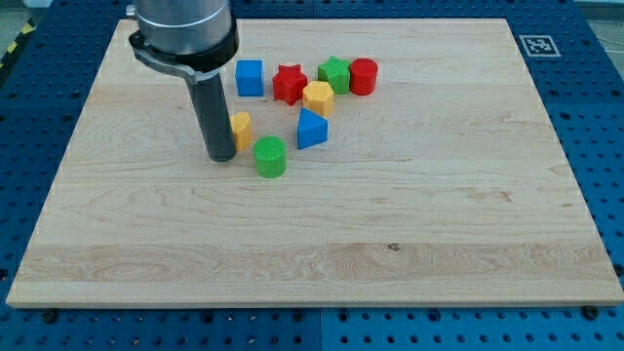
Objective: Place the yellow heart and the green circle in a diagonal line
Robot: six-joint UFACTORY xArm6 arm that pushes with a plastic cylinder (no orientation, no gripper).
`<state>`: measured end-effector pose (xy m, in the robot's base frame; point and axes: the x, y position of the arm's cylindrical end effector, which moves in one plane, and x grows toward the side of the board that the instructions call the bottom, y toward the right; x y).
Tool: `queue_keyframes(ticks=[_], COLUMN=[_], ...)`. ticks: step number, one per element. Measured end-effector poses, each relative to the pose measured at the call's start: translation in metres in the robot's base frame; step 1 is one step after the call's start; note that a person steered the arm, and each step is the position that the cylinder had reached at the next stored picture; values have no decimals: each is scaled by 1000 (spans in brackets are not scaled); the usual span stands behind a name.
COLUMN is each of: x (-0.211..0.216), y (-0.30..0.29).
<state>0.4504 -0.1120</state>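
The yellow heart (241,128) lies on the wooden board (312,253), partly hidden behind my rod. The green circle (270,156) stands just below and to the right of it, close by. My tip (221,156) rests on the board, touching or nearly touching the heart's left side and a short way left of the green circle.
A blue cube (250,77), a red star (289,84), a yellow hexagon (318,97), a green star (334,73) and a red cylinder (363,76) cluster near the view's top. A blue triangle (311,129) lies right of the heart.
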Motion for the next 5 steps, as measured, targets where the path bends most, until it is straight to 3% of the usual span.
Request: queue_keyframes(ticks=[5], x=[9], y=[24])
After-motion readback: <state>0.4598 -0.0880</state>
